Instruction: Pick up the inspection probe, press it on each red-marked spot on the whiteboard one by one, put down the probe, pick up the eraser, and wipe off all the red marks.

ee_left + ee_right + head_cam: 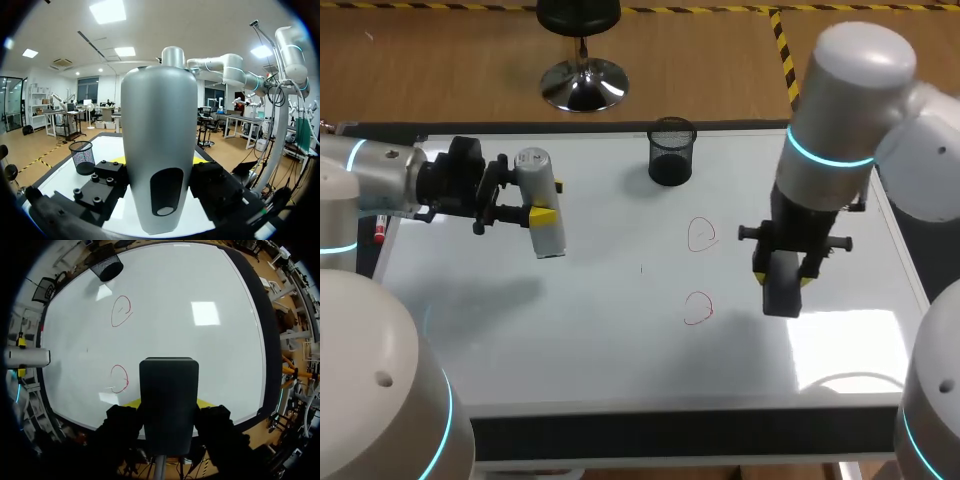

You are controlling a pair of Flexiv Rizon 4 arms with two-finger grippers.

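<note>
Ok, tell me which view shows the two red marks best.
The right wrist view: both red marks lie plain and unblocked on the whiteboard ahead of the eraser. The head view shows both too, but smaller. The left wrist view shows none; the probe fills it.

Strong, even light falls from above. The glossy whiteboard [620, 340] throws back a broad white glare near its front right corner, and in the right wrist view it carries one bright rectangle ahead of the eraser [168, 400] and two fainter patches. Shadows are soft and pale: a grey smear toward the board's left edge, in front of the probe [549, 238] clamped in the left gripper [542, 213], and a dimmer one beside the eraser in the right gripper [782, 275].
</note>
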